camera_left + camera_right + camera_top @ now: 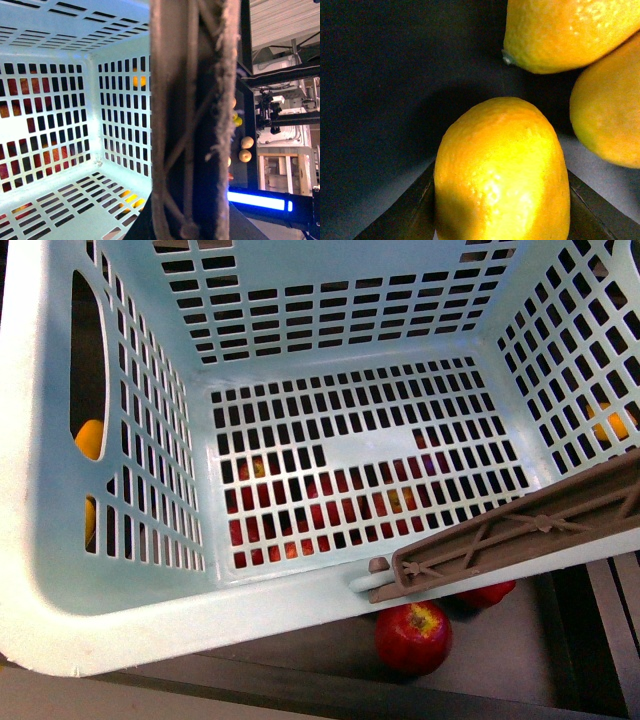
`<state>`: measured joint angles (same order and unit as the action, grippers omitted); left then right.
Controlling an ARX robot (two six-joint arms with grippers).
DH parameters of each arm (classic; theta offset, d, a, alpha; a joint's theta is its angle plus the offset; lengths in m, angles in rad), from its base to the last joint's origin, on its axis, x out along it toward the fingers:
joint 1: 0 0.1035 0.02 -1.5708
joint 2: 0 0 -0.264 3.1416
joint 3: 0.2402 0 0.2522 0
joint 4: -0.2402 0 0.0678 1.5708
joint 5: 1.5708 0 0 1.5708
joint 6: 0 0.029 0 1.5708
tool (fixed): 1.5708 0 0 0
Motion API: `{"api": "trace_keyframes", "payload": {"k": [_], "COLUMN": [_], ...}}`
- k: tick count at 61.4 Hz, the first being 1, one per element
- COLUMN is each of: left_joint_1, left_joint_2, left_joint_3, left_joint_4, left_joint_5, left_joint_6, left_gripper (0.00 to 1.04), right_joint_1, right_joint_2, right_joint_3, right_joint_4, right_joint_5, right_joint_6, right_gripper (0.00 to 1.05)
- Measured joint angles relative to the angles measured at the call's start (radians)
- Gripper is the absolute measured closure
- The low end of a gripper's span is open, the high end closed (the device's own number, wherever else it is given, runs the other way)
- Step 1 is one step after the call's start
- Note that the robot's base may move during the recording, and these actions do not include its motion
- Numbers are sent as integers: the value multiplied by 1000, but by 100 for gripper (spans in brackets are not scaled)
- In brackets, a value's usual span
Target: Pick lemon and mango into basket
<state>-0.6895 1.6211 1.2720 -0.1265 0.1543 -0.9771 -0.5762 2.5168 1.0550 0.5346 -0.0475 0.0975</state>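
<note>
The lemon (502,150) lies on a dark surface right between the right gripper (501,176)'s dark fingers (405,220), which sit against both its flanks, though whether they clamp it cannot be told. Two more yellow-orange fruits (560,30) crowd just beside it, too cropped to say which is the mango. The turquoise basket (40,540) holds nothing, red apples (413,636) show under its slotted floor, and its brown handle (190,120) runs close past the left wrist camera, where the left gripper's state cannot be made out.
</note>
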Motion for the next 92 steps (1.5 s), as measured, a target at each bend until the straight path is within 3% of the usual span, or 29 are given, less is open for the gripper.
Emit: {"api": "trace_keyframes", "payload": {"k": [23,44,52,61,63,77,92], "left_joint_1": [0,0,0,0,0,0,0], "left_joint_2": [0,0,0,0,0,0,0], "left_joint_3": [0,0,0,0,0,0,0], "left_joint_4": [0,0,0,0,0,0,0], "left_joint_5": [0,0,0,0,0,0,0], "left_joint_6": [0,0,0,0,0,0,0], "left_gripper": [100,100,100,100,100,100,100], "right_joint_1": [-3,14,113,290,369,666,762], "right_joint_2": [-459,-1149,-1391,-1547,-1572,-1547,-1509], "right_joint_3": [-320,-479,-472,-456,-450,-447,-473], "right_joint_4": [11,-303,-421,-484,-491,-471,-456], "right_joint_5": [-195,-372,-381,-319,-275,-118,-56], "right_joint_6": [-130,-135,-87,-33,-11,39,45], "right_gripper": [50,50,50,50,50,50,49]}}
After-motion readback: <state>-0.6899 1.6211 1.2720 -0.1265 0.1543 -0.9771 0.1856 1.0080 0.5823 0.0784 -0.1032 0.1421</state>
